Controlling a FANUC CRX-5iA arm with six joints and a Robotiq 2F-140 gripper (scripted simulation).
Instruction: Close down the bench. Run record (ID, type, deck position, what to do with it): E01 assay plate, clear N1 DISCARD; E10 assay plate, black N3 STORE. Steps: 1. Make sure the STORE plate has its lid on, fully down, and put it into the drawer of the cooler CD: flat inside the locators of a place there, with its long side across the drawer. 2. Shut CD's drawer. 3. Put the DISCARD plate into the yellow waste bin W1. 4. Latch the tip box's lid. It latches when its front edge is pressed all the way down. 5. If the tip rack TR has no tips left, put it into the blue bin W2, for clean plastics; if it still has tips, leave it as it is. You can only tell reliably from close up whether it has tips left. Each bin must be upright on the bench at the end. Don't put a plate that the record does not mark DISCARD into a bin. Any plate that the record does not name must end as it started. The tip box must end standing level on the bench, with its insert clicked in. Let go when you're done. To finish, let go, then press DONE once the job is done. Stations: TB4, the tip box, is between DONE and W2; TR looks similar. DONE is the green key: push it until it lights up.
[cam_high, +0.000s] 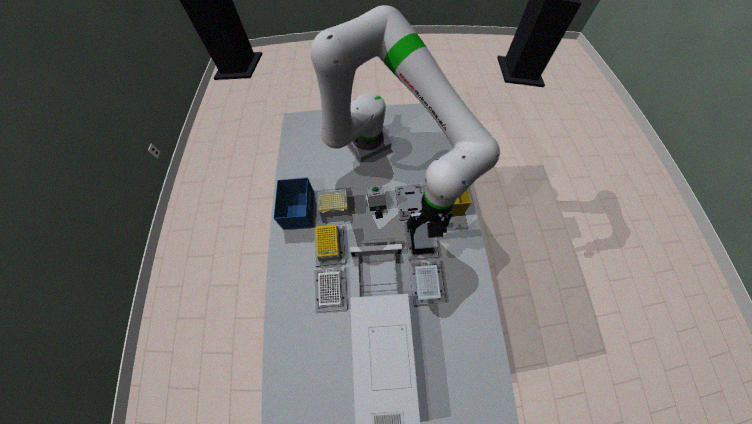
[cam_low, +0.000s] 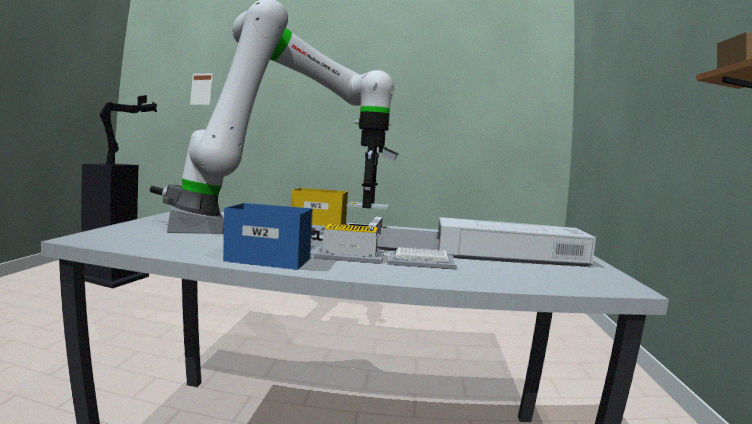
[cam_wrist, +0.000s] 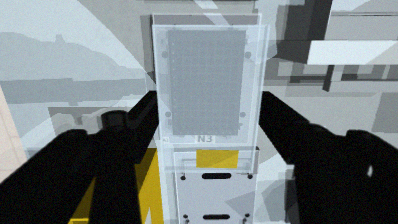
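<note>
My gripper (cam_high: 429, 225) is shut on a clear plate lid (cam_wrist: 207, 107), gripping it by its long sides. It holds the lid level, well above the bench, in the side view (cam_low: 368, 204). Straight below, the black plate (cam_high: 424, 250) sits in its nest marked N3 (cam_wrist: 204, 138). In the wrist view the plate shows grey through the lid (cam_wrist: 206, 65). The cooler CD (cam_high: 384, 352) has its drawer (cam_high: 378, 274) pulled out. The yellow bin W1 (cam_high: 463, 202) stands upright just behind my wrist.
The blue bin W2 (cam_high: 293, 202) stands at the left. Beside it are the tip box (cam_high: 332, 201) and the yellow tip rack (cam_high: 327, 240). Two pale plates (cam_high: 330, 288) (cam_high: 427, 281) flank the drawer. The green DONE key (cam_high: 375, 188) is behind the drawer.
</note>
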